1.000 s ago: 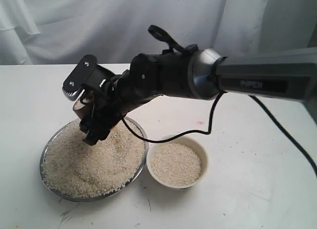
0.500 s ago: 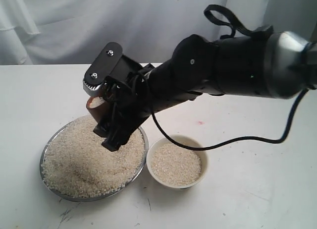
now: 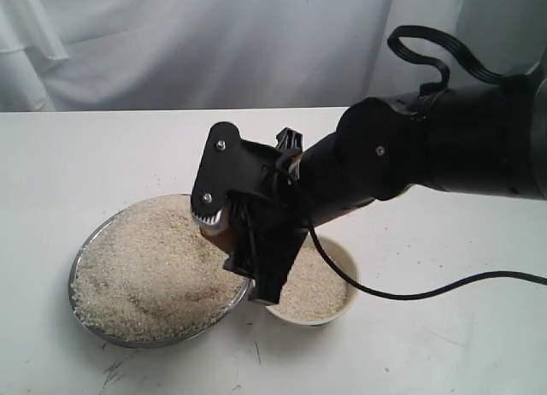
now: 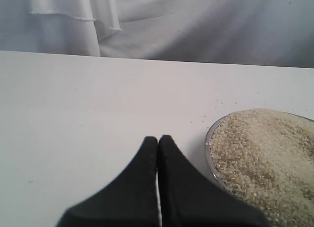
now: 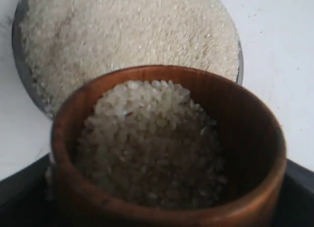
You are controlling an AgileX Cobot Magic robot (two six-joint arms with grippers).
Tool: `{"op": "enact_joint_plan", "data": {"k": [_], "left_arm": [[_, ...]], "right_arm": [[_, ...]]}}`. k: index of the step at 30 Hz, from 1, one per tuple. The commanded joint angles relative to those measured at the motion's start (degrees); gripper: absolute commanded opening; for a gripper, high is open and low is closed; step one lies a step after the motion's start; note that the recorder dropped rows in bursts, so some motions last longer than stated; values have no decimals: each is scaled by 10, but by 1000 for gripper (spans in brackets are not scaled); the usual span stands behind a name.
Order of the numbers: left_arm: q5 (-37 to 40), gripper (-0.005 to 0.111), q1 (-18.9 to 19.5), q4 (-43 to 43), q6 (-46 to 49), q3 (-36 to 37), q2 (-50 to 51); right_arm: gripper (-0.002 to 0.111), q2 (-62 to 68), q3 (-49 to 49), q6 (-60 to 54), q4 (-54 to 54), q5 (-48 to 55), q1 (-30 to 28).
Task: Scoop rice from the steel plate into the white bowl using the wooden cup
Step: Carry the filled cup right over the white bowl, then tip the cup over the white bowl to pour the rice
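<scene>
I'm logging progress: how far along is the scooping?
Done: the bowl holds some rice. In hand: the right gripper holds the cup, full of rice, near the bowl. Left: tip it in; the plate is heaped with more.

A: Backdrop?
B: White cloth [image 3: 171, 44], draped, soft vertical folds, runs 10 to 2 o'clock. Left wrist view catches a loose hem [image 4: 73, 14] at 11.
A: Furniture?
B: One white table [image 3: 479, 327], matte, fills 3 round to 9. Dark scuffs [image 3: 111, 374] at 7 o'clock, near the front.
A: Light?
B: Even, diffuse, shadows soft. Walls and floor hidden behind cloth and table.
</scene>
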Motion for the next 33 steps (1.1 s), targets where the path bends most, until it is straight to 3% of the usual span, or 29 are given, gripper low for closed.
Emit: {"op": "enact_joint_plan", "data": {"k": [1, 10, 33], "left_arm": [[-4, 0, 1, -1, 0, 3, -2], [-4, 0, 1, -1, 0, 3, -2], [-4, 0, 1, -1, 0, 3, -2]], "right_arm": [[0, -8, 3, 11, -101, 45, -3], [0, -30, 3, 195, -392, 108, -3], [0, 29, 3, 223, -505, 171, 2]]}}
